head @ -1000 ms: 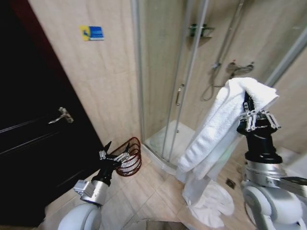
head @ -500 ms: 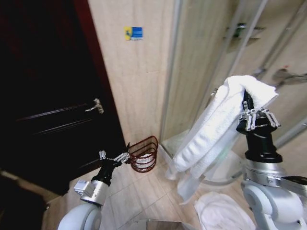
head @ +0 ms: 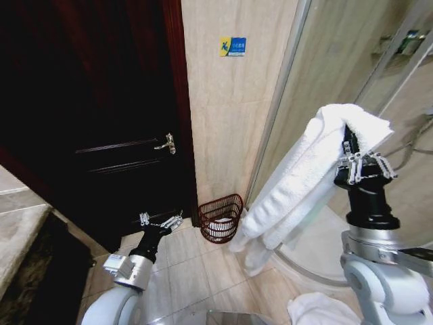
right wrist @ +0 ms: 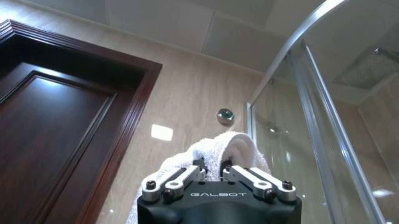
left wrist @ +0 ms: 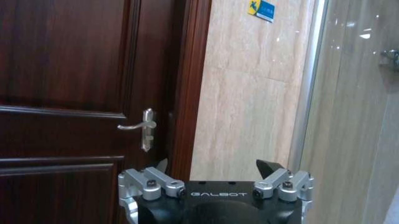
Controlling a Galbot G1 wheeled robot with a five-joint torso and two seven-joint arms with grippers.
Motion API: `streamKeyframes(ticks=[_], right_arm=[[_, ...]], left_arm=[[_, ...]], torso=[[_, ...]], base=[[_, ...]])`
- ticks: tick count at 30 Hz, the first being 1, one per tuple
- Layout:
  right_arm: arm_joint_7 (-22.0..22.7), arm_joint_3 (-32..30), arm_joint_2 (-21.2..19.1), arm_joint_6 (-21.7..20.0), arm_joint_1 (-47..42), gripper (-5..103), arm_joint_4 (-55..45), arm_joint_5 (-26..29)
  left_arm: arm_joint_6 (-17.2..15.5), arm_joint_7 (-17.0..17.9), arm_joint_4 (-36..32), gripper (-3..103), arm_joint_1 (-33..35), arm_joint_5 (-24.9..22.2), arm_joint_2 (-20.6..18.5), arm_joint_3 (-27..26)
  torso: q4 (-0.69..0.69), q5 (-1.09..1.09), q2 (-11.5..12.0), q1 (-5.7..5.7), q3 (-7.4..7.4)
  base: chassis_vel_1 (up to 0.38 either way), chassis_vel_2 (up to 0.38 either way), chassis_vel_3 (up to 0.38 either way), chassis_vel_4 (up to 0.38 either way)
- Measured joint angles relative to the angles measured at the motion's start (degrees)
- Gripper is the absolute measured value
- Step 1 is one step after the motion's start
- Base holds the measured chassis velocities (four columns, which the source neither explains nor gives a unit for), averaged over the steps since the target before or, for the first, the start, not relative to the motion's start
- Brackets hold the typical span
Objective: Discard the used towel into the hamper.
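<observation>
Right end effector (head: 354, 157): mine, raised high at my right side, fingers pinched together on the towel (head: 308, 179), seen closed on a fold of it in the right wrist view (right wrist: 216, 170). Towel: white terry, bunched over the top of that end effector, the long part hanging down toward my left side, its lower end in the air above the floor tiles (head: 203, 267). Left end effector (head: 161, 221): mine, held low at my left front, fingers spread apart with nothing between them; in the left wrist view (left wrist: 217, 166) it faces the door and the wall. Hamper (head: 220, 217): dark red-brown openwork basket, standing on the floor against the beige wall (head: 230, 115), between the door frame and the shower screen (head: 338, 101), right beside the towel's hanging end in the head view; something white lies inside it. Door (head: 101, 115): dark wood, with a metal lever handle (head: 166, 143). Wall sign (head: 232, 46): small, blue and yellow, high above the hamper. Second white cloth (head: 318, 311): on the floor by my right arm's base.
</observation>
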State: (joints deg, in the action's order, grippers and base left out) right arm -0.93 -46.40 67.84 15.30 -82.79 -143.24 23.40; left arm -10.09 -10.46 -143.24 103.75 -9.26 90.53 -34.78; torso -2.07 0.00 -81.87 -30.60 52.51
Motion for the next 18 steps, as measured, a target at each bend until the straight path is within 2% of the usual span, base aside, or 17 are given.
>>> streamKeyframes(ticks=[18], right_arm=[[-1.41,-0.30,-0.17,0.75,-0.02,10,0.00,-0.38]], left_arm=[[0.00,0.00,0.00,97,0.00,0.00,0.00,0.00]], torso=[[-0.01,0.00,-0.05,-0.03,0.03]], base=[[0.023,0.025,0.024,0.024]])
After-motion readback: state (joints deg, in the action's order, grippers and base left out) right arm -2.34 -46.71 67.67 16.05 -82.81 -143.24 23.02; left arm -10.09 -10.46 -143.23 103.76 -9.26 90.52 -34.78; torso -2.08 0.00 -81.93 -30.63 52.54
